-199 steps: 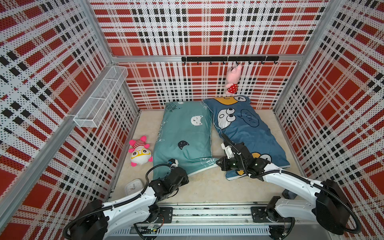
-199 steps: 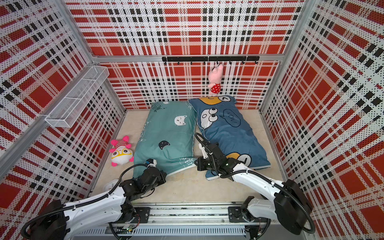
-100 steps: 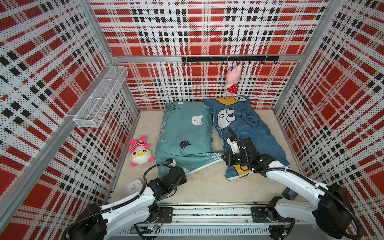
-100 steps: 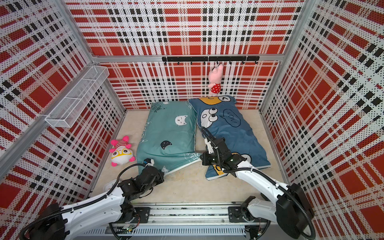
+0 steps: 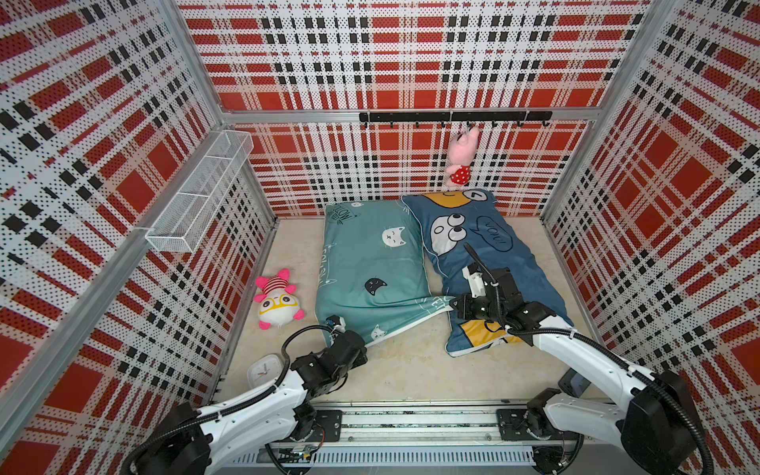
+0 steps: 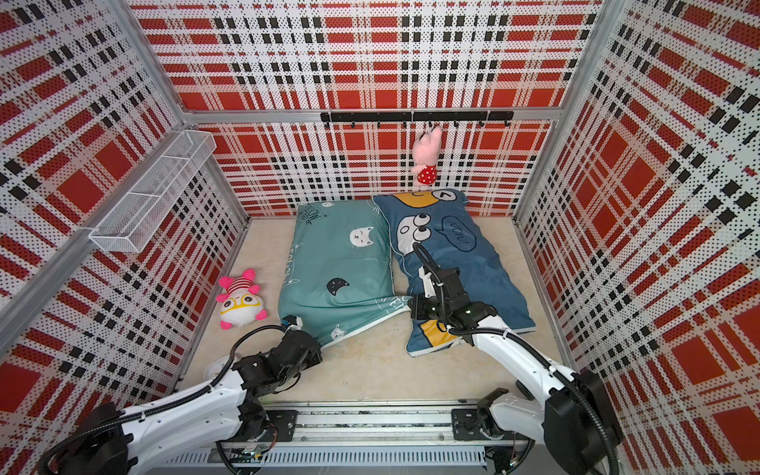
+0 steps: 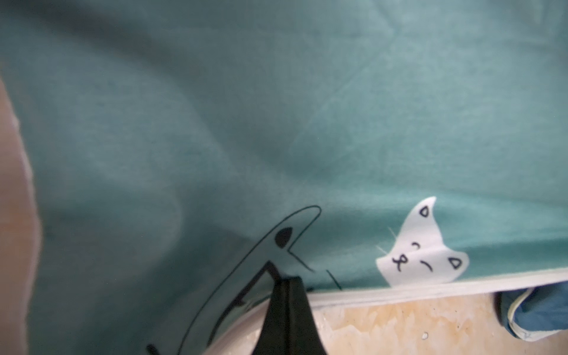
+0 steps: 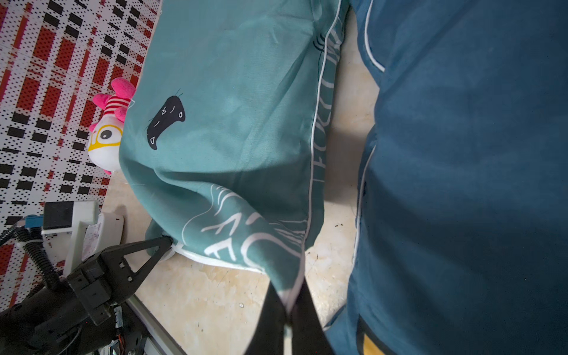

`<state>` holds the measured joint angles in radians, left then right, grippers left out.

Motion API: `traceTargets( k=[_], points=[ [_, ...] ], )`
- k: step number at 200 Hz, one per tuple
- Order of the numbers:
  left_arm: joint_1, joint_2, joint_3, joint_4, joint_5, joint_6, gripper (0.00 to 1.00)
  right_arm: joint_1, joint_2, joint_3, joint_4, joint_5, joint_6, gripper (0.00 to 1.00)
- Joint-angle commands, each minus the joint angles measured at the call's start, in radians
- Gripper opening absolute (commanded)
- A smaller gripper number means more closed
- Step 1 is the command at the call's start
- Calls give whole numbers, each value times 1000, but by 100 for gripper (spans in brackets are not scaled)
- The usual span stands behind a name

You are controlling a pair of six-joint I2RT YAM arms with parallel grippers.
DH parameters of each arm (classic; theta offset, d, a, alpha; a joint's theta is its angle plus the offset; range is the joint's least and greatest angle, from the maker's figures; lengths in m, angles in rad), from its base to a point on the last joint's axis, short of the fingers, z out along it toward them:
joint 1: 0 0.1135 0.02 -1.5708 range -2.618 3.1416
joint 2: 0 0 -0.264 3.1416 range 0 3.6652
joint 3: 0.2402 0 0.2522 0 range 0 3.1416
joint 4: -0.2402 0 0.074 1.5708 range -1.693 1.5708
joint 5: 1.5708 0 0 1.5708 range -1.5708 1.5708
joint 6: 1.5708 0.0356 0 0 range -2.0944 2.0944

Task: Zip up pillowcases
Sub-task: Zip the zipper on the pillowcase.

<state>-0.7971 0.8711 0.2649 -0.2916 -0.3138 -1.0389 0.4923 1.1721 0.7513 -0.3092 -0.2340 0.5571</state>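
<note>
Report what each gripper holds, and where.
Both hold the teal pillowcase by its near piped edge: left gripper at one corner, right gripper at the other.

You were working in a robot test cell: perforated plaid panels point(image 5: 103, 123) on aluminium framing point(image 5: 288, 117) boxed it in. A hook bar point(image 5: 452, 116) sat at 12 o'clock, a wire shelf point(image 5: 201, 189) at 10, the robot's mounting rail point(image 5: 411, 423) at 6.
</note>
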Motion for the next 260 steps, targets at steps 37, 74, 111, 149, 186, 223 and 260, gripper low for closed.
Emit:
traceTargets(
  k=[37, 74, 111, 149, 186, 223, 260],
  points=[
    [12, -41, 16, -105, -102, -21, 0, -81, -24, 40, 12, 19, -39, 0],
    [12, -45, 16, -115, -102, -27, 0, -120, -19, 24, 104, 18, -11, 0],
    [12, -52, 16, -127, -97, -29, 0, -148, 17, 42, 151, -2, 20, 0],
    [13, -68, 20, -154, -105, -36, 0, -175, 25, 63, 124, -2, 3, 0],
    [13, -90, 25, -177, -111, -51, 0, -200, 12, 48, 124, -9, 3, 0],
    [13, -107, 72, -201, -134, -51, 0, -195, 2, 24, 97, -106, 3, 0],
    [55, -112, 165, -208, -159, 10, 8, -110, -58, -12, -20, -104, -52, 0]
  ],
)
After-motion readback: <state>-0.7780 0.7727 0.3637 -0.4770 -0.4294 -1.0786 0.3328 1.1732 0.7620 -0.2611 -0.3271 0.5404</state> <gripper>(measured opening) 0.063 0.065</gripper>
